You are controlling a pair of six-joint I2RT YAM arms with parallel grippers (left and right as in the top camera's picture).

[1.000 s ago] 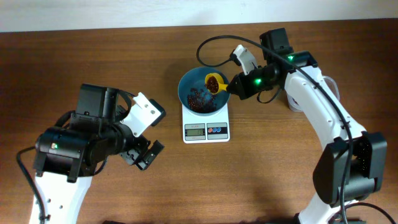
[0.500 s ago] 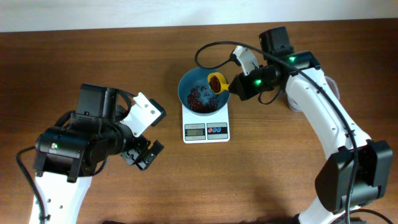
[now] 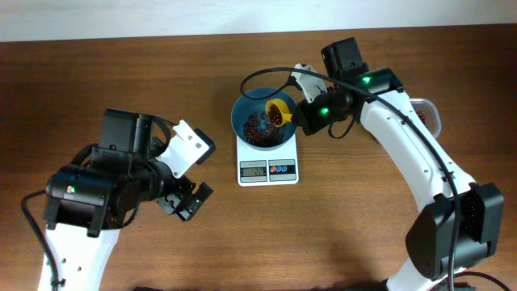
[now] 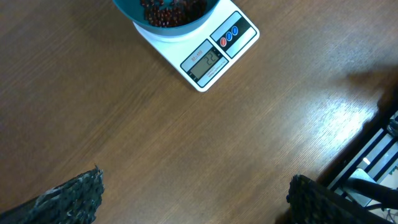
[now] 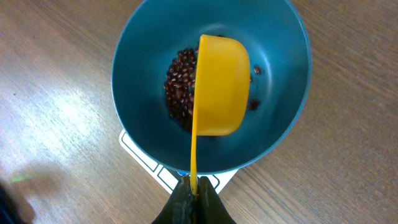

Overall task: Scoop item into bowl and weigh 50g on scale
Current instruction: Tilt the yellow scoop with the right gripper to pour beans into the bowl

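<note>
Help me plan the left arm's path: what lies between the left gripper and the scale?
Only bare wooden table; the left wrist view shows nothing between the left gripper and the scale.

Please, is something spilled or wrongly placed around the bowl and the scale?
Nothing stands out. The beans lie in the scoop and inside the bowl, which sits on the scale; none show on the table. The right gripper holds the yellow scoop tipped over the bowl.

looks like a robotics lab bench: a plain wood-grain surface [image 3: 347, 234] with a white-and-black left arm [image 3: 89, 190] and right arm [image 3: 414, 162] mounted at it, a loose black cable [image 3: 266, 71], green status lights [image 3: 325, 111], and a small scale [image 3: 268, 169] under a teal bowl [image 3: 240, 117].
</note>
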